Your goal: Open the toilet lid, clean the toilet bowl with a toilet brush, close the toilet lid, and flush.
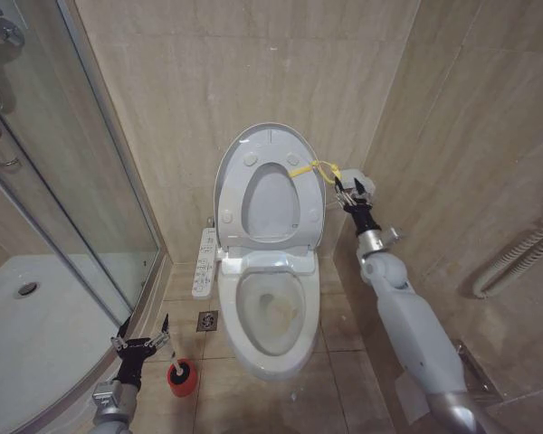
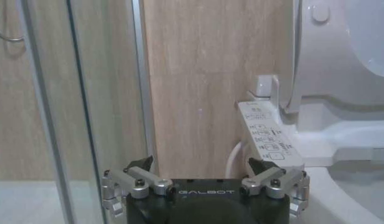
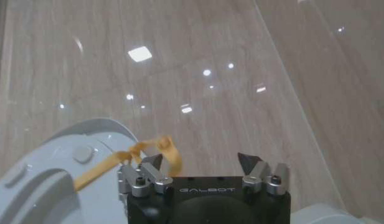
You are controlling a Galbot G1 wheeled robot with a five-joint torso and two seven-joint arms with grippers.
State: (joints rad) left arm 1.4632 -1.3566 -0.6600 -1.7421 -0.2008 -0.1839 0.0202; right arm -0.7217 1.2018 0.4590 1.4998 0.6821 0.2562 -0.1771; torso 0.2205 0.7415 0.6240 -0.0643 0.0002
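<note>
I see the lid (image 1: 264, 149) standing upright against the back wall, with the seat (image 1: 271, 206) raised against it, so the bowl (image 1: 271, 312) lies open below. A yellow strap (image 1: 309, 169) is tied to the lid's right edge. My right end effector (image 1: 347, 192) is up beside that edge, just right of the strap's loop, its fingers spread apart and holding nothing; in the right wrist view the strap (image 3: 126, 156) lies next to one fingertip. My left end effector (image 1: 143, 331) is held level just above the height of the bowl's rim by the shower glass (image 1: 68, 172), wide open and empty. The brush (image 1: 182, 374) sits in its red holder on the floor, just right of it and left of the bowl.
</note>
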